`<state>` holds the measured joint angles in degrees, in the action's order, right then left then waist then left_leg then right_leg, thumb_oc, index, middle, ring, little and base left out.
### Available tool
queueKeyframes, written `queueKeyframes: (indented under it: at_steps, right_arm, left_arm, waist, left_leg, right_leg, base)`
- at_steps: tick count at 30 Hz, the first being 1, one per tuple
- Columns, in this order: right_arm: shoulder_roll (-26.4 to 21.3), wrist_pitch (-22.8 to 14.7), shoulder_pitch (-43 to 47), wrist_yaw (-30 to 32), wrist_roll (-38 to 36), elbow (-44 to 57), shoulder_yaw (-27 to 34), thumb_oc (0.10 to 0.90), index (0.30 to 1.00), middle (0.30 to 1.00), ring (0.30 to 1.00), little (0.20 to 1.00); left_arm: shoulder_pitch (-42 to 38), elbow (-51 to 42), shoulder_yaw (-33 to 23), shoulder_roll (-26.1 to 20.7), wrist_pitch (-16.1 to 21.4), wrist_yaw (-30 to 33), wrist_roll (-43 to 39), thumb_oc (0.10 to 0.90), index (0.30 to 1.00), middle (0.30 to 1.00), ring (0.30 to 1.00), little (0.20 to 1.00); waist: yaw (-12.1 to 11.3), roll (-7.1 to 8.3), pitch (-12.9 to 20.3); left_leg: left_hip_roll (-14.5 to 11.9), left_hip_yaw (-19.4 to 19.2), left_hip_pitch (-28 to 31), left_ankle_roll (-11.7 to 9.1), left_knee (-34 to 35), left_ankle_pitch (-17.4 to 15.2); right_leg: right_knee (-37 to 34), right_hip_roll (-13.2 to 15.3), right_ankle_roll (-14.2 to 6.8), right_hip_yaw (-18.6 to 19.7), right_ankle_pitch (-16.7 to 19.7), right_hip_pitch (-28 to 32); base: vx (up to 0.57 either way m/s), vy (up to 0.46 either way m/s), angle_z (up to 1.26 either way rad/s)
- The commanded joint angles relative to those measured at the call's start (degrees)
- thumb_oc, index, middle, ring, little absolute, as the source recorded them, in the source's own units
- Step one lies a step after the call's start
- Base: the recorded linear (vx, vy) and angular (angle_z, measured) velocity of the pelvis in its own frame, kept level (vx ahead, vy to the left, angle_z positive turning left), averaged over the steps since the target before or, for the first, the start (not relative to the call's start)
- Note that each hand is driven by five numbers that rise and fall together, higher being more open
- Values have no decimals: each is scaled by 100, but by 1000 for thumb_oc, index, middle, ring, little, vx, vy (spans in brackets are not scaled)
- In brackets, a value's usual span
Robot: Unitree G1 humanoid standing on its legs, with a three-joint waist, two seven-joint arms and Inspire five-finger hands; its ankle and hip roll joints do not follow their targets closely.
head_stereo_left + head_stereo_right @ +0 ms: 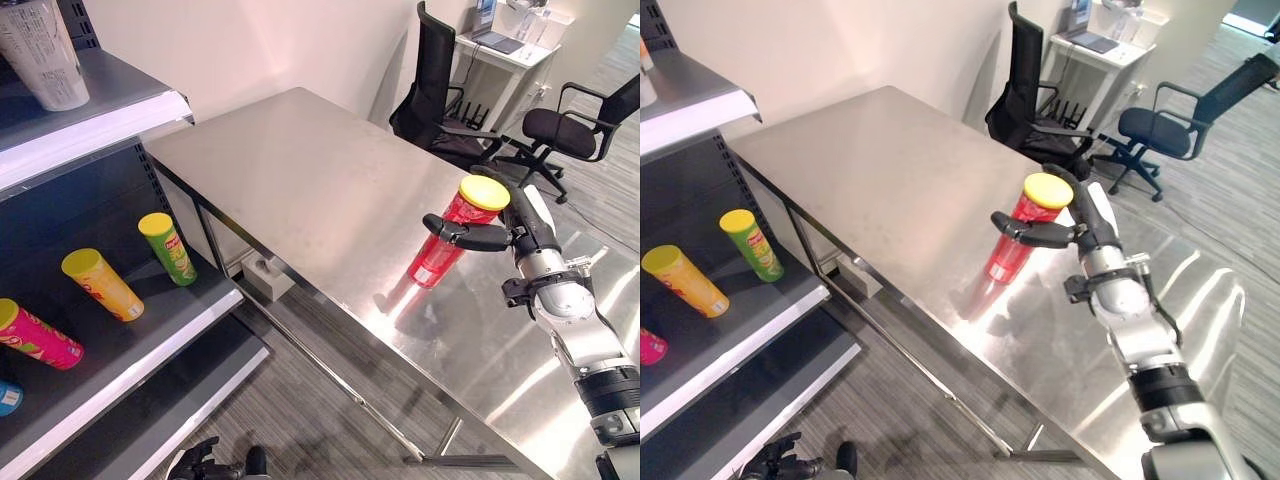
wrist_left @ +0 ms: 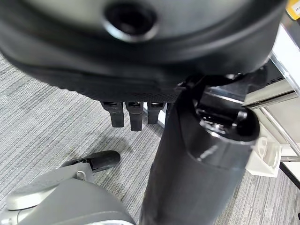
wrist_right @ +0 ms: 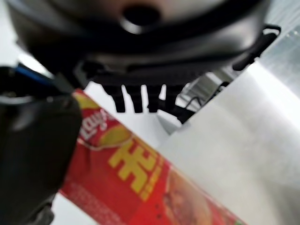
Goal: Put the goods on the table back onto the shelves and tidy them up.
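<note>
Blue can [image 1: 8, 397] cut off at shelf edge

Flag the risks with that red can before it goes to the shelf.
1. The right hand is open round the red can near its yellow-lidded top, and the can stands upright on the steel table; it may swing or slip out.
2. The shelf already holds standing cans; the green can and yellow can could tip if bumped during placing.

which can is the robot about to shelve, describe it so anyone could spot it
Look at the steel table beside the shelves. Near its right edge, the right hand has its open fingers round an upright red can with a yellow lid. It is the one can on the table; the others stand on the shelf.
</note>
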<state>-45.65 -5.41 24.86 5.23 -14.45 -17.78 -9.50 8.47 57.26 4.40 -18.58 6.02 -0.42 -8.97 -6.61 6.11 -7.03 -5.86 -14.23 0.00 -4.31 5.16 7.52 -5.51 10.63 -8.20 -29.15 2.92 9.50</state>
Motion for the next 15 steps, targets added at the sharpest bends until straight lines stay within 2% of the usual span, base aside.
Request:
queueKeyframes:
  at_steps: [1, 2, 15]
  right_arm:
    - [-191, -364, 1020, 245, -216, -182, 113, 557, 535, 535, 535, 535]
    - [-199, -357, 1034, 224, -210, -186, 76, 400, 300, 300, 300, 300]
    - [-233, -404, 1016, 286, -142, 121, 181, 400, 300, 300, 300, 300]
  left_arm:
    - [-42, 45, 375, -153, 85, 44, 49, 800, 900, 900, 900, 900]
    - [-39, 34, 378, -150, 86, 45, 44, 800, 900, 900, 900, 900]
    - [-38, 13, 314, -159, 66, 66, 26, 800, 900, 900, 900, 900]
  waist:
    - [-231, -5, 323]
    - [-230, -4, 323]
    - [-211, -9, 325]
  left_leg:
    - [-214, -227, 360, -135, -44, -552]
    - [-213, -227, 361, -136, -41, -551]
    - [-208, -214, 411, -129, -53, -581]
  right_leg:
    - [146, 141, -167, 29, -42, -16]
    - [146, 140, -167, 30, -43, -18]
    - [131, 118, -150, 81, -63, -1]
  base:
    - [0, 0, 0]
    - [0, 0, 0]
    - [-4, -4, 0]
